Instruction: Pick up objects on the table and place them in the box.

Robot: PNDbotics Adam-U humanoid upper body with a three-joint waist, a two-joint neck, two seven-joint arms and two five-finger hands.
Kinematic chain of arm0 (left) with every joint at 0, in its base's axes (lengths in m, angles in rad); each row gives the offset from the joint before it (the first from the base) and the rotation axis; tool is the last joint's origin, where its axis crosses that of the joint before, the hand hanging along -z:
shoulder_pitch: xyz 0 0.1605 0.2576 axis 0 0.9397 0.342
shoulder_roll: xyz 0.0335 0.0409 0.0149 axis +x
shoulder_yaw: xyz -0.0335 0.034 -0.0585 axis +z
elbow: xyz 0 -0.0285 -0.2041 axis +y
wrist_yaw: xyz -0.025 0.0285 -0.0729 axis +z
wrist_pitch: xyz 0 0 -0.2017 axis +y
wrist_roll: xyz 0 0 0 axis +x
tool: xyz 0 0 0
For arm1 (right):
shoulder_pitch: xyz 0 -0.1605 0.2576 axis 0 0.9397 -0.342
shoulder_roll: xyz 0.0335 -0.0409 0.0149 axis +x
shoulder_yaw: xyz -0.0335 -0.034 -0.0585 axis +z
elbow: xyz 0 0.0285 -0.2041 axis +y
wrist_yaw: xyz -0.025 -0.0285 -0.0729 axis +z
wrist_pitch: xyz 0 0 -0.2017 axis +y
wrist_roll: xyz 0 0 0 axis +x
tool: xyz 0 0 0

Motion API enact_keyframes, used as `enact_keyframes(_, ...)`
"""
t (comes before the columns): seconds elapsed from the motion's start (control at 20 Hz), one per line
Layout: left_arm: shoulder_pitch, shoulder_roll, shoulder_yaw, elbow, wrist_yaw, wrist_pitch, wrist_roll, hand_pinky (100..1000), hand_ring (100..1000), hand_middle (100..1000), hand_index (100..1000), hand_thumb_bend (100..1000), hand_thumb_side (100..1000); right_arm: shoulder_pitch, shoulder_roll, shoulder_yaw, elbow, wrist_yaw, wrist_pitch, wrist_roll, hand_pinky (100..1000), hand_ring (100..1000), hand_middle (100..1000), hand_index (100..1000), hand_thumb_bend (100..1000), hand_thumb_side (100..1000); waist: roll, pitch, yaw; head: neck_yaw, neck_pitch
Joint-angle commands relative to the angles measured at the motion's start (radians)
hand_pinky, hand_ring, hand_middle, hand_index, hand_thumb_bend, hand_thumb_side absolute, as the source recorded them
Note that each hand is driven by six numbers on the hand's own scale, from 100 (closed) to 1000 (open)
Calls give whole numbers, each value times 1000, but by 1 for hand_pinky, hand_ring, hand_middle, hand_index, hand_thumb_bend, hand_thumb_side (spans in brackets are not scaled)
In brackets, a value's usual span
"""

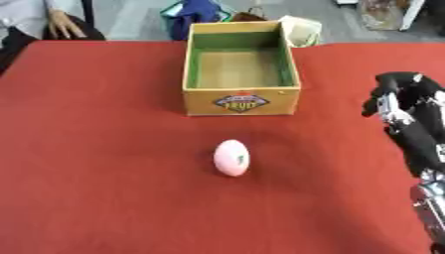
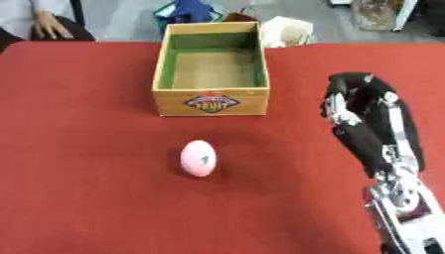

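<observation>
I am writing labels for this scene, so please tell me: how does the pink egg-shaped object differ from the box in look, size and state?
The pink egg-shaped object is small, rounded and smooth; the box is much larger, rectangular and yellow with green inner walls. The object lies closed and whole; the box stands open on top and looks empty. The box carries a front label; the object shows only a small dark mark. Both rest on the red table.

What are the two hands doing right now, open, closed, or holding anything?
Left hand: not in view.
Right hand: fingers curled, holding nothing, raised at the right, apart from the pink egg-shaped object and the box.
</observation>
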Motion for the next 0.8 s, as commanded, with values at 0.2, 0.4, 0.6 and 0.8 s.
enact_keyframes(0.2, -1, 15, 5, -20, -3, -1, -1, 369, 320, 358, 502, 100, 453, -52, -114, 11, -15, 57, -51, 57, 466, 520, 516, 688, 100, 483, -2, -20, 2, -16, 1)
enact_keyframes(0.4, 3, 16, 2, -20, -1, 1, -4, 370, 320, 358, 502, 100, 453, -116, -205, 41, -15, 148, -76, 152, 519, 590, 585, 761, 100, 635, -2, -22, 5, -35, 9)
enact_keyframes(0.6, 7, 17, -2, -20, 2, 3, -9, 370, 320, 358, 501, 100, 453, -212, -272, 86, -15, 271, -94, 298, 574, 652, 667, 834, 100, 740, 0, -24, 7, -46, 12)
enact_keyframes(0.8, 8, 17, -5, -20, 4, 4, -12, 370, 319, 358, 501, 100, 454, -287, -308, 140, -15, 379, -120, 450, 612, 695, 729, 888, 100, 854, 1, -25, 11, -52, 11)
